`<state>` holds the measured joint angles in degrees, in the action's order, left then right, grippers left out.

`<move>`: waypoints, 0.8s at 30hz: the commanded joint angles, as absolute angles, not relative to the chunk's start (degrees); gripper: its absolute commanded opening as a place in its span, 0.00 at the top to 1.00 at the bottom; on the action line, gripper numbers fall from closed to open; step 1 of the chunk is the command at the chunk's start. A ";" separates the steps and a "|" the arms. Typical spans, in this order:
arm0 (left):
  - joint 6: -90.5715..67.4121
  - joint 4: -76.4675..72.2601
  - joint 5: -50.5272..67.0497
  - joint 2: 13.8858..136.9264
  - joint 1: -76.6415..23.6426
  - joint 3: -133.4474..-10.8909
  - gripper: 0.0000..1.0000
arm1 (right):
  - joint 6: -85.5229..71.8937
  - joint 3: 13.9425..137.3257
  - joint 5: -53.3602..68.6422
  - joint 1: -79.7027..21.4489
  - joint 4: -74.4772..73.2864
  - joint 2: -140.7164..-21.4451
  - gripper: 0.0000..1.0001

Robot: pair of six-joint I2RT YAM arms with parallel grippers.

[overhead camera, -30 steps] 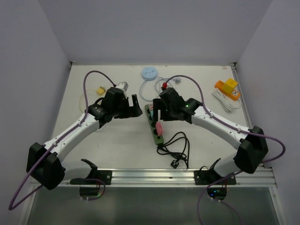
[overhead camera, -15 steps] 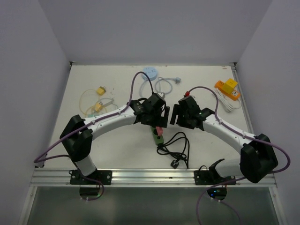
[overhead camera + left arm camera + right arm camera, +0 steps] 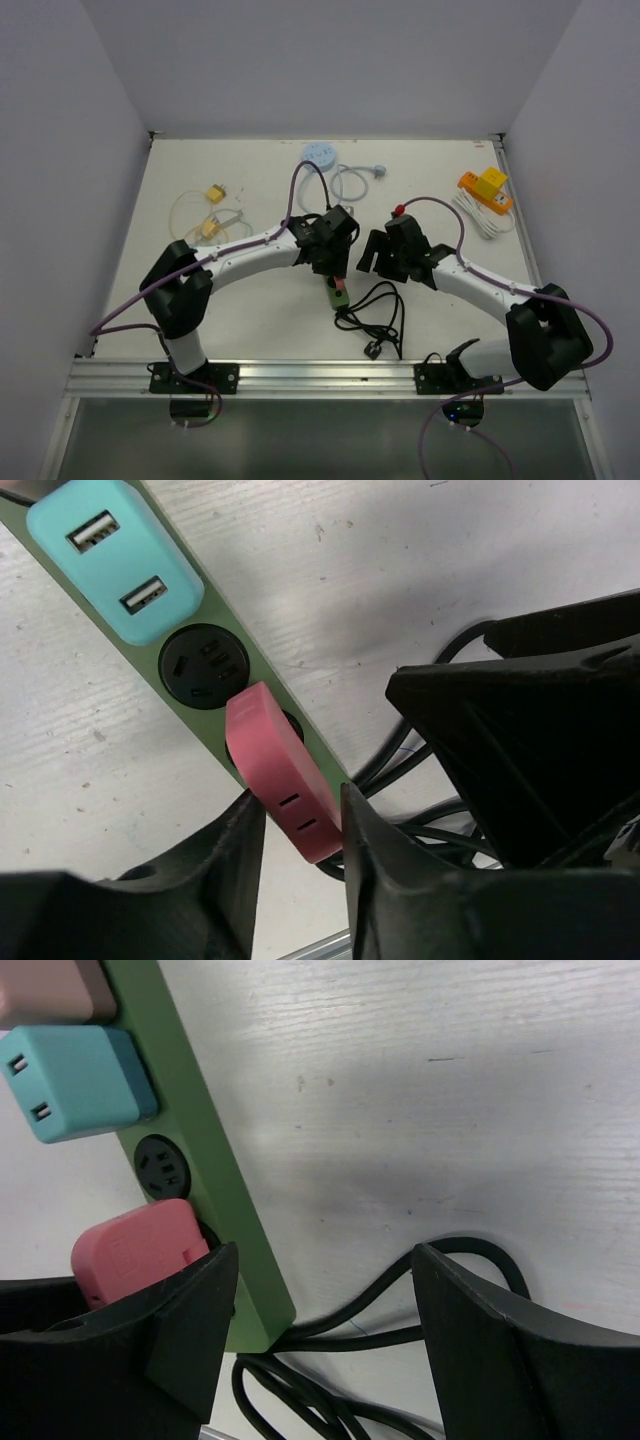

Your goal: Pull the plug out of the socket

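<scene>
one green power strip (image 3: 225, 1210), one pink plug (image 3: 280, 780), one teal adapter (image 3: 120, 560).

2 white arms (image 3: 245, 255), blk joints (image 3: 180, 295), purple cables (image 3: 293, 190)

No readable text, labels or numbers on the green power strip (image 3: 215, 1182), pink plug (image 3: 280, 780) or teal USB adapter (image 3: 115, 560).

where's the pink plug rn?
Left wrist view, centre: the pink plug is on the near end of the green power strip, between the fingers of the left hand.
</scene>
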<state>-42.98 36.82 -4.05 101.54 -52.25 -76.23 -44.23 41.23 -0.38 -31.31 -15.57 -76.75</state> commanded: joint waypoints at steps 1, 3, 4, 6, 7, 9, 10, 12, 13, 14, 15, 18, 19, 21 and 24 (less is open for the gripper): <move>-43.07 35.51 -4.92 100.99 -51.86 -75.06 0.67 | -45.09 39.82 4.30 -31.11 -7.48 -77.34 0.27; -43.07 34.81 -4.83 99.85 -51.59 -74.36 0.83 | -44.91 39.03 6.75 -31.11 -4.24 -77.87 0.27; -42.98 34.20 -4.57 99.23 -51.42 -73.14 0.87 | -44.91 38.85 7.64 -31.11 -3.17 -78.31 0.27; -43.15 32.26 -4.22 97.13 -50.72 -71.64 0.98 | -44.83 38.93 9.83 -31.11 -0.98 -79.71 0.28; -43.15 31.47 -3.78 96.51 -50.36 -70.50 1.00 | -44.91 39.02 11.84 -31.11 -0.36 -80.33 0.28; -42.63 30.33 -3.34 94.50 -49.40 -69.53 1.00 | -45.17 39.02 13.44 -31.11 2.61 -81.82 0.28; -42.28 29.71 -2.82 93.87 -49.05 -68.65 1.00 | -45.44 39.02 14.75 -31.11 3.42 -82.26 0.28; -41.31 28.04 -2.03 92.38 -48.26 -67.94 1.00 | -46.40 38.94 15.47 -31.20 5.78 -83.58 0.28; -40.79 27.43 -1.41 92.03 -48.08 -67.50 1.00 | -46.75 38.85 15.82 -31.11 6.58 -83.93 0.28; -40.17 26.64 -1.32 91.24 -47.90 -67.24 1.00 | -47.54 38.67 15.65 -31.11 7.29 -84.20 0.28; -39.73 26.28 -1.14 90.80 -47.64 -66.98 1.00 | -47.98 38.58 15.64 -31.11 8.69 -84.81 0.29; -38.59 25.05 -0.53 89.13 -47.11 -65.66 1.00 | -49.39 38.41 15.82 -31.11 11.85 -85.87 0.30; -38.41 24.44 -0.35 88.51 -46.94 -64.35 1.00 | -49.92 38.41 15.99 -31.20 12.65 -86.74 0.30; -38.50 22.51 0.95 86.76 -46.24 -62.94 1.00 | -51.58 38.23 16.17 -31.11 15.10 -87.80 0.32; -38.67 20.66 2.11 84.91 -45.36 -61.00 1.00 | -53.86 37.27 16.70 -31.11 19.23 -89.82 0.34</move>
<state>-40.82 27.29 0.71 89.54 -46.39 -61.47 -50.17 38.61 14.98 -31.31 11.60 -88.29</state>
